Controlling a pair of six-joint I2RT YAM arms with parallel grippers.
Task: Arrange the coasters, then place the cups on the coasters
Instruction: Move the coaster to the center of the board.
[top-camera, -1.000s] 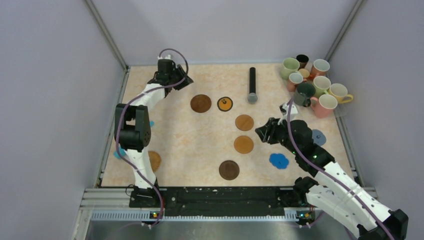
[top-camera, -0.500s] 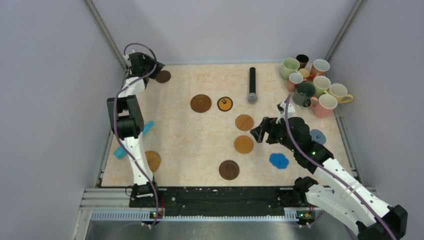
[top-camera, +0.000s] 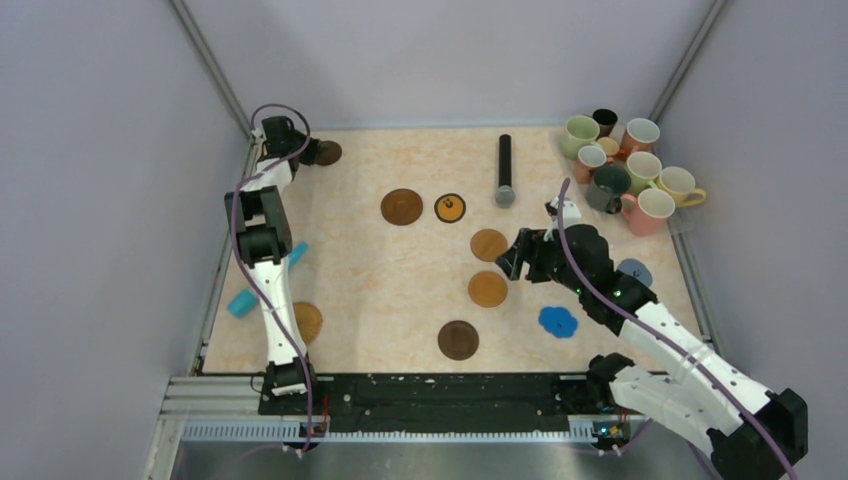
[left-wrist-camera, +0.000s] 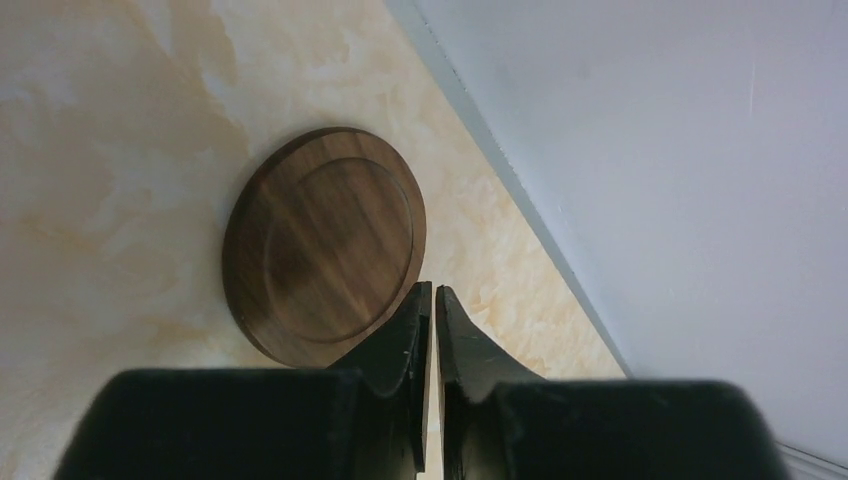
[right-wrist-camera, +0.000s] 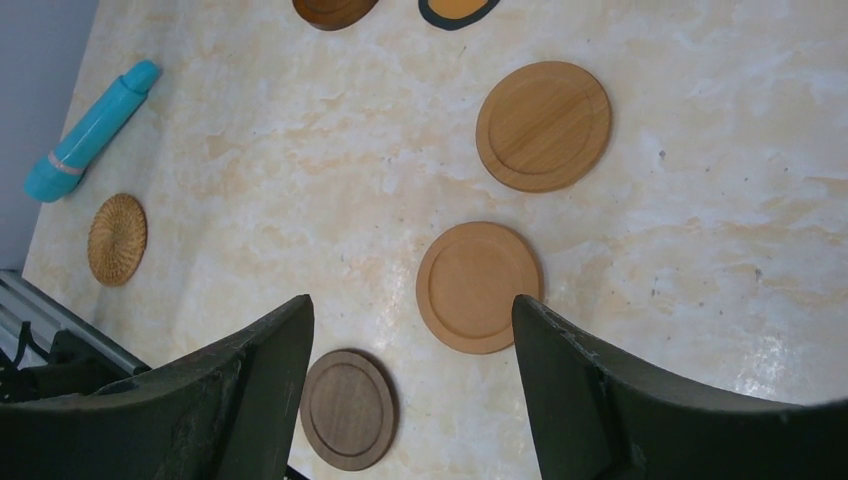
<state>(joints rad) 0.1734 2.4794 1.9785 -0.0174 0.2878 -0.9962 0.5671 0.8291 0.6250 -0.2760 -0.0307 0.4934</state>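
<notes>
While the cups (top-camera: 642, 166) sit bunched well beyond the right gripper (right-wrist-camera: 410, 302), none on a mat yet, its jaws gape above a tan coaster (right-wrist-camera: 480, 287), and the left gripper (left-wrist-camera: 427, 300), pinched together on nothing, has a dark coaster (left-wrist-camera: 325, 245) right at its tips, so arranging looks barely begun.

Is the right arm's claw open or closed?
Open. The right gripper holds nothing: its wrist view shows its fingers wide apart, with a tan coaster on the table visible between them.

Nine flat coasters (top-camera: 401, 206), nine handled mugs (top-camera: 648, 206), one long black cylinder (top-camera: 505, 160) with grey tip, one teal tube (top-camera: 240, 303).
</notes>
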